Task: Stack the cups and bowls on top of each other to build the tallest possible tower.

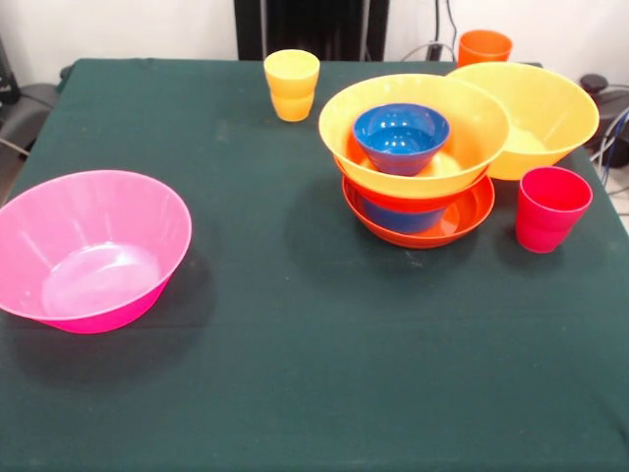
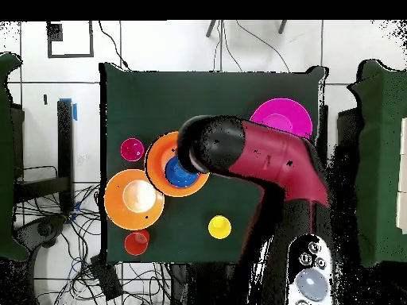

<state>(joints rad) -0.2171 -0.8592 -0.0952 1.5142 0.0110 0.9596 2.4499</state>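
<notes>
Tower (image 1: 418,162) sitting right of table centre: blue bowl (image 1: 401,137) nested in a yellow-orange bowl (image 1: 472,123) over red-orange ones. Pink bowl (image 1: 88,246) alone, well apart at the left. Glossy plastic, probably light, stiff and slippery, so best pinched at the rim. Arm (image 2: 262,159) overhead, gripper hidden, can't tell its state.

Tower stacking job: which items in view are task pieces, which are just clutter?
Task pieces:
- tower
- pink bowl
- yellow bowl
- yellow cup
- orange cup
- red cup

Clutter:
- cables on the floor
- arm, over the tower
</notes>
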